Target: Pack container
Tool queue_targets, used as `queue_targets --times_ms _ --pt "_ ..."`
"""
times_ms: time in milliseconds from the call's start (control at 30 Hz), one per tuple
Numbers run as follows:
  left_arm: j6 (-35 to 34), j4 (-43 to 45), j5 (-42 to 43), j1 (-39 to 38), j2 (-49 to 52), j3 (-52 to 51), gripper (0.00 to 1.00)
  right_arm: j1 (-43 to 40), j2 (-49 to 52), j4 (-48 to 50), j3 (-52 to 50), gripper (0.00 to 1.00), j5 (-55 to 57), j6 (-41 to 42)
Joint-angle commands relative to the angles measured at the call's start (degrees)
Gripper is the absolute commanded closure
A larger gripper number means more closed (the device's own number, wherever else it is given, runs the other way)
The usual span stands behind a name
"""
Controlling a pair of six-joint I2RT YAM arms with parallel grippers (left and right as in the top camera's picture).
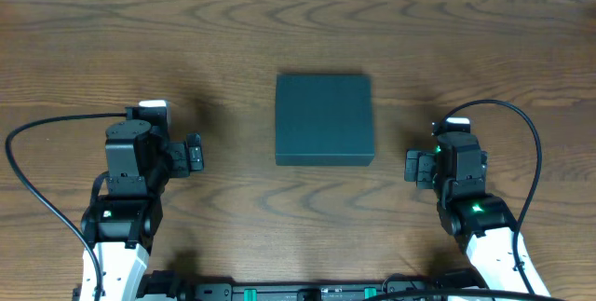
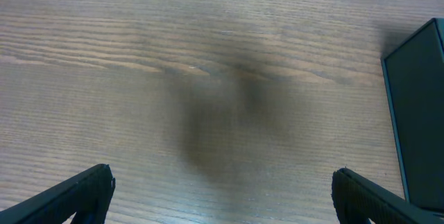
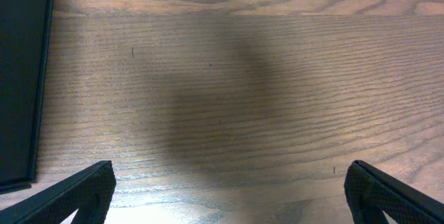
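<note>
While closed, container (image 1: 324, 119) looks matte, square.

The tabletop (image 1: 186, 40) is brown wood grain, smooth, with a soft sheen. The container (image 1: 324, 119) looks like dark teal card, matt and plain. The left hand (image 2: 222, 182) and right hand (image 3: 229, 182) have black, matt, plastic-looking fingers (image 2: 76, 196).

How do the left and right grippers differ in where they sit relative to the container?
The left gripper hangs to the left of the container, the right gripper to its right. The right gripper is nearer the container than the left gripper. Both are open, empty and apart from it.
</note>
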Motion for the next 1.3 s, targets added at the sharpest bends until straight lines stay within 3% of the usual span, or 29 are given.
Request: queue_targets --times_ms 0,367,600,767,900,1133,1267 --pt "-0.7 -0.13 -0.85 -0.17 0.22 0.09 0.01 0.09 -0.52 -0.13 0.0 0.01 2.25 0.07" --pt "-0.7 -0.13 -0.85 -0.17 0.22 0.09 0.01 -0.59 -5.22 -1.44 -0.02 0.01 -0.2 1.42" --pt "-0.7 -0.11 -0.85 -0.17 0.22 0.09 0.02 -0.76 -22.4 -1.29 -1.49 0.01 -12.63 1.27" --pt "-0.7 -0.11 -0.85 -0.17 0.22 0.09 0.01 -1.27 -39.65 -0.76 -8.39 0.01 -12.98 1.09" --pt "-0.7 -0.13 -0.85 -0.17 0.22 0.09 0.01 -2.8 -48.15 4.79 -14.97 0.01 -13.25 1.79" --pt "-0.7 -0.11 -0.85 -0.17 0.22 0.09 0.01 -2.78 -54.25 24.85 -26.47 0.01 -11.69 1.7" --pt "-0.7 -0.13 -0.85 -0.17 0.22 0.09 0.01 -2.51 -55.36 26.75 -28.11 0.01 -9.73 0.9"
